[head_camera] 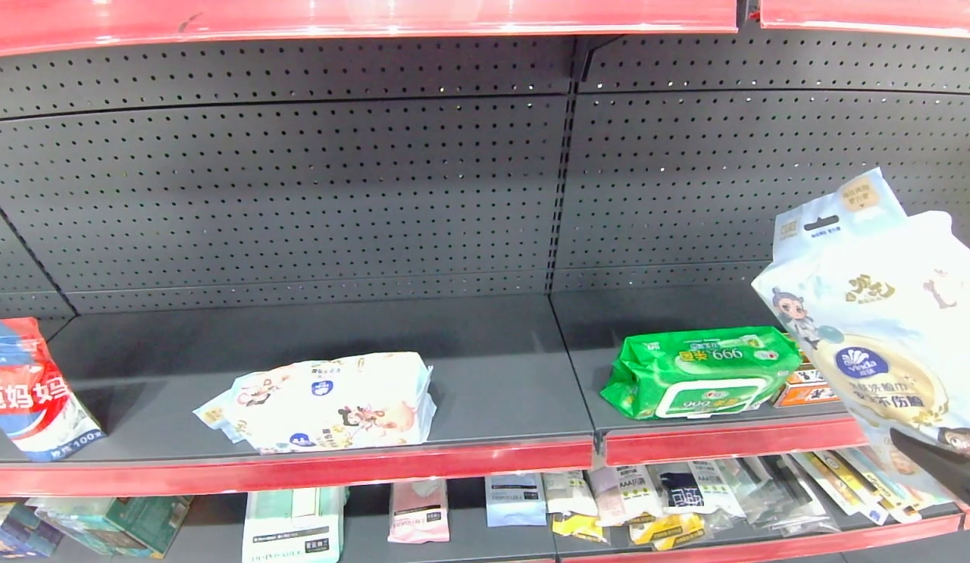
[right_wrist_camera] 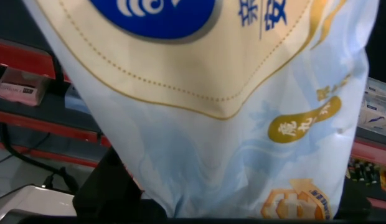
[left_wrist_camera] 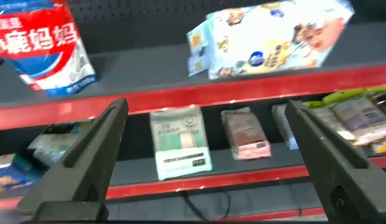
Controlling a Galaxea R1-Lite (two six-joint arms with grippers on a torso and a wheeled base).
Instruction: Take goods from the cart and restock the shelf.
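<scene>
A tall white and pale-blue pack of face towels [head_camera: 876,328] hangs upright at the far right, in front of the grey shelf [head_camera: 469,367]. My right gripper [head_camera: 937,457] is shut on its lower end. From the right wrist view the same pack [right_wrist_camera: 205,106] sits close against the camera. My left gripper [left_wrist_camera: 205,155] is open with nothing between its fingers, out in front of the red shelf edge [left_wrist_camera: 199,96]. A white cartoon-print tissue pack [head_camera: 332,403] lies on the shelf left of centre, and it also shows as the tissue pack [left_wrist_camera: 274,37] in the left wrist view.
A green wet-wipe pack [head_camera: 700,371] lies on the right shelf section beside an orange box [head_camera: 806,387]. A red and blue bag [head_camera: 31,387] stands at the far left. Bare shelf lies between the packs. Several small packets [head_camera: 634,493] fill the lower shelf.
</scene>
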